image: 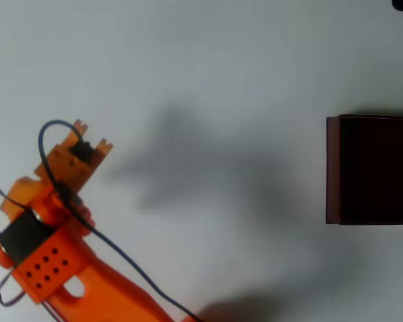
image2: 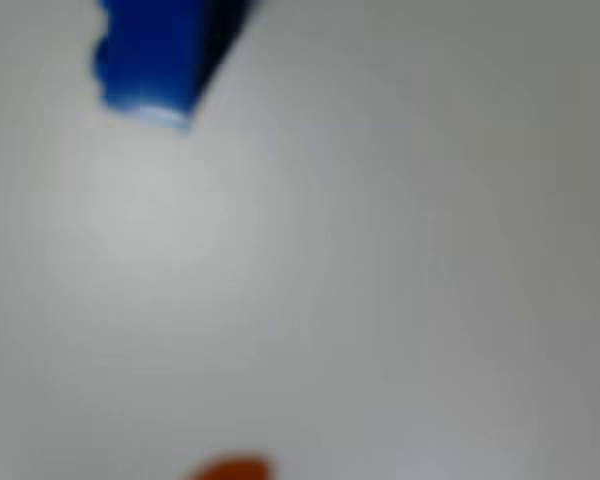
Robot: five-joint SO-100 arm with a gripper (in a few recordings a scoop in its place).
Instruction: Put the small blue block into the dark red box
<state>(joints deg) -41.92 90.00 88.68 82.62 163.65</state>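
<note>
Pale grey worktop lay bare around our orange arm, which reached in from the lower left of the overhead view with its wrist bent down. Our gripper pointed at the surface; we could not tell whether its jaws were apart or together. In the wrist view, the small bright blue chunky block sat blurred at the top left, with nothing holding it. We judged we should centre on it before closing. Well apart, at the right edge, stood the dark red rectangular box.
</note>
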